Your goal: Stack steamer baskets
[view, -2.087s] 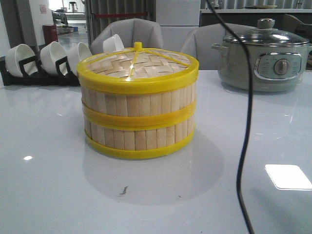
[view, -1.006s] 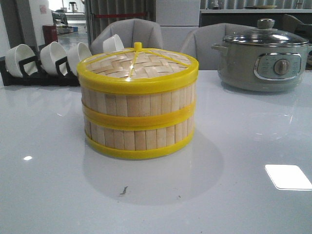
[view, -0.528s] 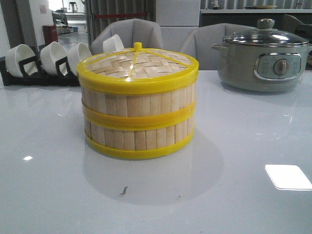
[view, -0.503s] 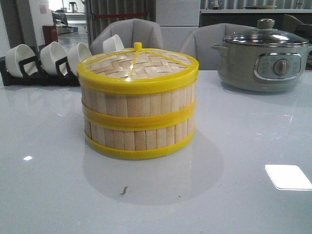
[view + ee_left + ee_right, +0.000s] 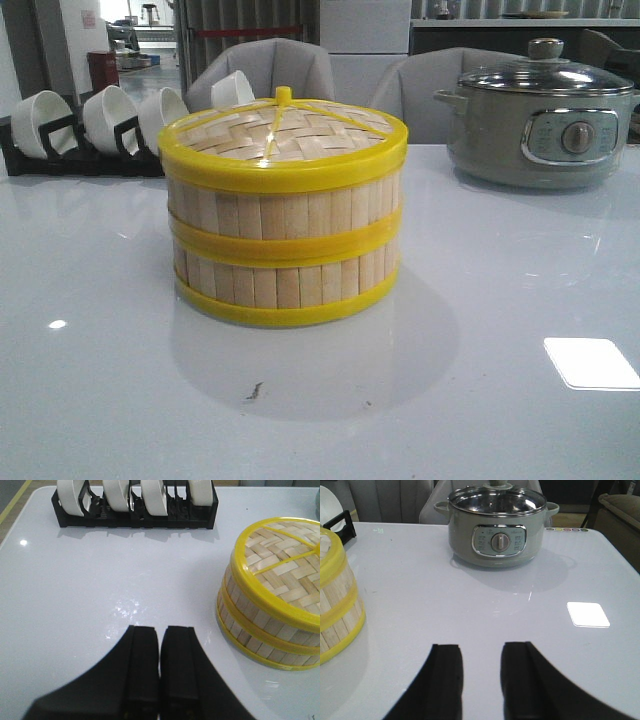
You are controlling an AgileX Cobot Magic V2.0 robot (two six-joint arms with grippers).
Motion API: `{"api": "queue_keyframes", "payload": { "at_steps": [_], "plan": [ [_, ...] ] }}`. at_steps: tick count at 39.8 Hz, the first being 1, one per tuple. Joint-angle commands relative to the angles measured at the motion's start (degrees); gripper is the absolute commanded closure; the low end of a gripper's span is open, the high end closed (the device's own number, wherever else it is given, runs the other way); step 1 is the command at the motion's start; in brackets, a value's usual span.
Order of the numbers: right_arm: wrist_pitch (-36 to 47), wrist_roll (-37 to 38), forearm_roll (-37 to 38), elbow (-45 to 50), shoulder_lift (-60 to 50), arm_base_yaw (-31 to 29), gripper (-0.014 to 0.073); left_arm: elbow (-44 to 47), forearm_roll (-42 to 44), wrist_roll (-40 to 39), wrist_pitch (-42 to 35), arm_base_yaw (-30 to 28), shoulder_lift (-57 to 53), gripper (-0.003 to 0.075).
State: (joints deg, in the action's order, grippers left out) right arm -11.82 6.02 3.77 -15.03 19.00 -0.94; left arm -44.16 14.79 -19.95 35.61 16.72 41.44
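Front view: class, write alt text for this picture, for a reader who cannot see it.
Two steamer baskets stand stacked on a glossy white table, closed by a woven bamboo lid with a yellow rim and knob. Behind on the left, white bowls sit in a black rack; behind on the right stands a grey electric pot with a glass lid.

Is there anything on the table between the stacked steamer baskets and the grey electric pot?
Nothing: in the front view the stretch between the steamer baskets and the grey electric pot is bare white table. The right wrist view shows the same.

glossy white table [image 5: 520, 300], two grey chairs [image 5: 270, 70] behind, window glare.
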Motion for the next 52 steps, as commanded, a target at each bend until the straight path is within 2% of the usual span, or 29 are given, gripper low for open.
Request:
{"api": "queue_keyframes", "payload": {
  "at_steps": [1, 3, 6, 52],
  "plan": [
    [5.8, -0.6, 0.6, -1.7, 0.2, -0.3, 0.0451, -1.5, 0.4, -0.7, -4.4, 0.3, 0.1, 0.0636],
    [5.9, -0.6, 0.6, -1.7, 0.2, -0.3, 0.0561, -1.5, 0.4, -0.7, -4.4, 0.3, 0.1, 0.0636],
    [6.3, -0.6, 0.6, -1.7, 0.2, -0.3, 0.0528, -1.5, 0.4, -0.7, -4.4, 0.3, 0.1, 0.0636],
    [8.3, -0.6, 0.6, -1.7, 0.2, -0.3, 0.0529, -1.5, 0.4, -0.7, -4.4, 0.3, 0.1, 0.0636]
  ]
}}
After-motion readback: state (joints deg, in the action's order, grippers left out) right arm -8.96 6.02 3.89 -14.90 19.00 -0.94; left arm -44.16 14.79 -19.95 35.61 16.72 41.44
